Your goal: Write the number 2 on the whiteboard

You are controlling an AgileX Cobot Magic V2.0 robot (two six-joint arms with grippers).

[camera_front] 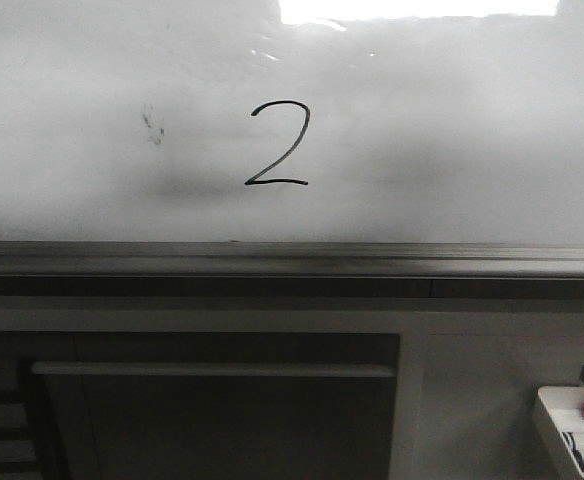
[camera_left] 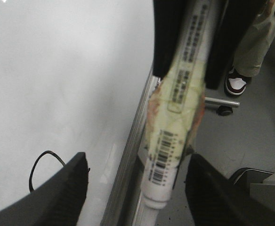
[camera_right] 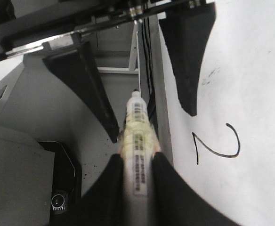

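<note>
The number 2 [camera_front: 277, 146] is drawn in thin black line on the whiteboard [camera_front: 452, 150], above its grey bottom rail [camera_front: 292, 258]. Neither gripper shows in the front view. My right gripper [camera_right: 136, 157] is shut on a white marker [camera_right: 136, 122] wrapped in yellowish tape, next to the rail and beside the 2 [camera_right: 217, 146]. My left gripper [camera_left: 137, 160] is open, its fingers [camera_left: 67, 188] on either side of the marker's end [camera_left: 163, 160] without touching it. Part of the 2 [camera_left: 43, 162] shows by the left finger.
A white tray [camera_front: 557, 425] with markers hangs at the lower right under the board. A dark cabinet panel [camera_front: 222, 410] lies below the rail. A person's shoe [camera_left: 235, 82] stands on the grey floor beyond the board's edge. A black box [camera_right: 57, 188] sits on the floor.
</note>
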